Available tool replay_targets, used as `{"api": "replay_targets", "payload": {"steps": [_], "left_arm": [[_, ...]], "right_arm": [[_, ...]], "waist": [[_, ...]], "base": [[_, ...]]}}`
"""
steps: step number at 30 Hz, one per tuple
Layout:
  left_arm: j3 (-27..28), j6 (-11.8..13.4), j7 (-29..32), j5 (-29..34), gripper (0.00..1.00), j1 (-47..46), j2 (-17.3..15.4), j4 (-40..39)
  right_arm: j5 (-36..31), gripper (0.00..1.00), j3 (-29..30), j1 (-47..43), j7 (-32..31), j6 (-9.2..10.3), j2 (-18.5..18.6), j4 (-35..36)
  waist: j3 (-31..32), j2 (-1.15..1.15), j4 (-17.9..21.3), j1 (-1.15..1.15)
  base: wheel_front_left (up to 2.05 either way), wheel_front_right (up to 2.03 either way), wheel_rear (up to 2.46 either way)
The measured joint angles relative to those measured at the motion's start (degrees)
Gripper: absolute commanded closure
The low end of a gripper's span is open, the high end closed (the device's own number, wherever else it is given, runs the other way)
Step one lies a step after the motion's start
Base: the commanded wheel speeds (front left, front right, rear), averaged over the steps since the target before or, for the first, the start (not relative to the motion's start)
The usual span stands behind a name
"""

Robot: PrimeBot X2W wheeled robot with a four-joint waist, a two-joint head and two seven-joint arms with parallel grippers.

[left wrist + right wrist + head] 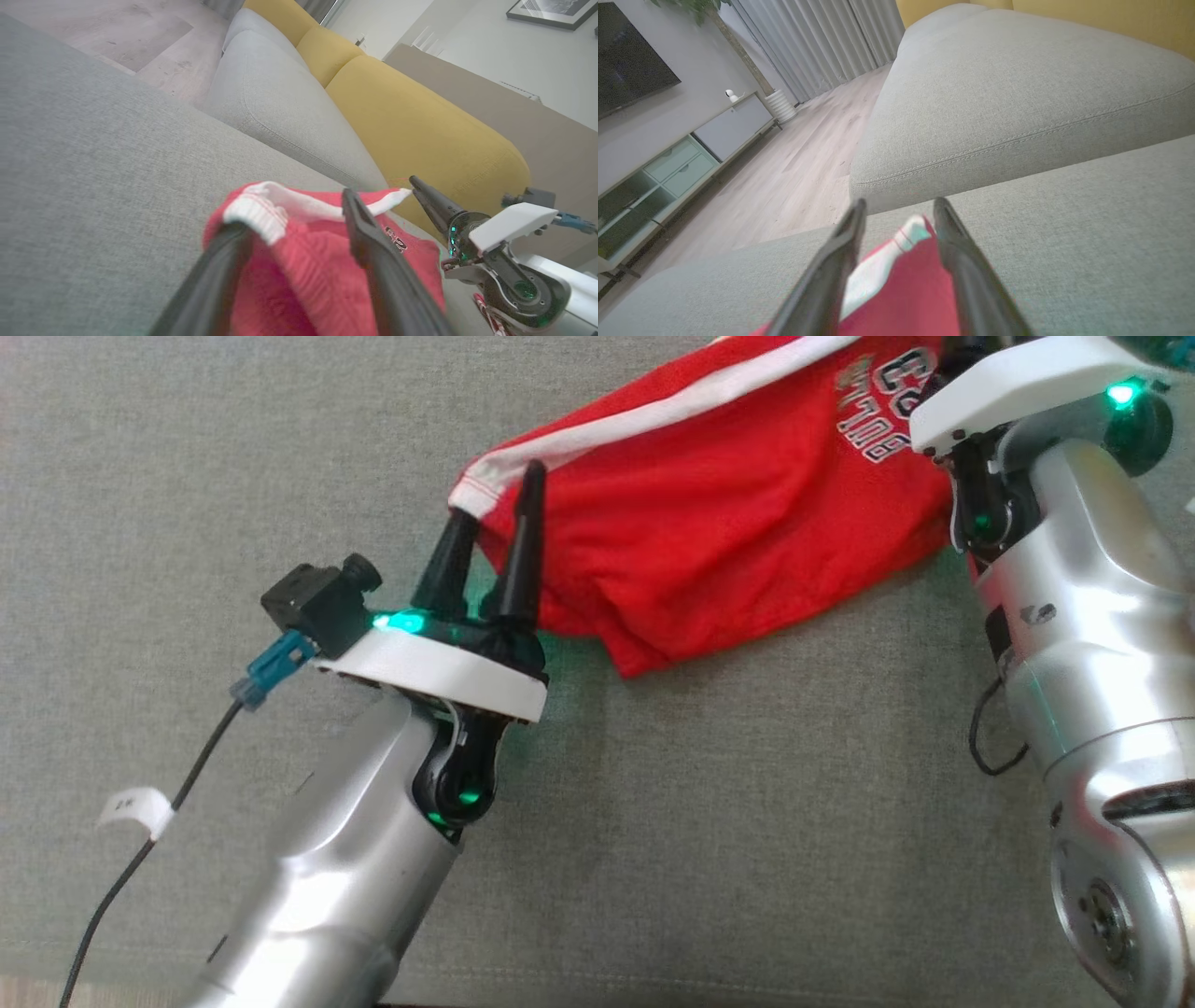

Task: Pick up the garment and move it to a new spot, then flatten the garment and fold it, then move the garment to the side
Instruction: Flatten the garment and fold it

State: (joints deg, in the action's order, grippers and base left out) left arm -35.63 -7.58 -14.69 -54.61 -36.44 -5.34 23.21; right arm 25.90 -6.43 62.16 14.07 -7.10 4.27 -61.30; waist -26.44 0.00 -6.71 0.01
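The garment [728, 513] is a red jersey with white stripes and dark, white-edged lettering, lying rumpled on the grey sofa seat [233, 448] toward the top of the head view. My left gripper [499, 493] stands at its white-hemmed left corner, fingers parted, with the hem [254, 217] lying between them. In the left wrist view the red cloth [308, 270] bulges between the spread fingers [373, 252]. My right gripper [900, 203] is at the jersey's right end, fingers apart, with red and white cloth [920, 289] loose between them. Its wrist [1018, 383] covers that end in the head view.
Grey seat cushions [1017, 107] continue beyond the garment, with yellow back cushions [420, 126] behind. The wooden floor [798, 154] lies past the sofa's edge, with a TV cabinet [668, 168] and curtains [822, 42] beyond it. A black cable [140, 859] hangs from the left wrist camera.
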Motion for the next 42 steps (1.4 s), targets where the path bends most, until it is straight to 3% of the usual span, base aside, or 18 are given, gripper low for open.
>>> {"api": "replay_targets", "payload": {"steps": [7,17,24,31,42], "left_arm": [[2.7,0.0,0.0,5.3,0.00,1.8,1.1,3.6],[2.9,0.0,0.0,5.6,0.00,5.6,1.0,5.3],[12.6,0.0,0.0,15.7,0.00,11.1,1.6,3.8],[17.6,0.0,0.0,22.8,0.00,13.9,2.9,0.4],[19.1,0.0,0.0,21.7,0.00,14.7,3.0,-1.6]], "right_arm": [[-8.7,0.00,0.6,-1.1,0.3,0.00,1.3,2.0],[-13.3,0.00,4.7,-8.0,0.3,0.00,1.8,3.0],[-19.3,0.00,6.7,-11.3,0.3,0.00,2.6,4.3],[-25.1,0.00,9.6,-12.3,0.3,-0.01,4.8,-0.2],[-27.2,0.00,17.2,-9.4,-1.0,-0.01,6.1,-8.3]], "waist": [[1.0,0.00,0.3,-0.01],[3.7,0.00,0.9,-0.01],[5.6,0.00,0.7,-0.02],[5.5,0.00,-1.9,-0.02],[3.7,0.00,-5.3,-0.01]], "base": [[0.00,0.00,0.00],[0.00,0.00,0.00],[0.00,0.00,0.00],[0.00,0.00,0.00],[0.00,0.00,0.00]]}}
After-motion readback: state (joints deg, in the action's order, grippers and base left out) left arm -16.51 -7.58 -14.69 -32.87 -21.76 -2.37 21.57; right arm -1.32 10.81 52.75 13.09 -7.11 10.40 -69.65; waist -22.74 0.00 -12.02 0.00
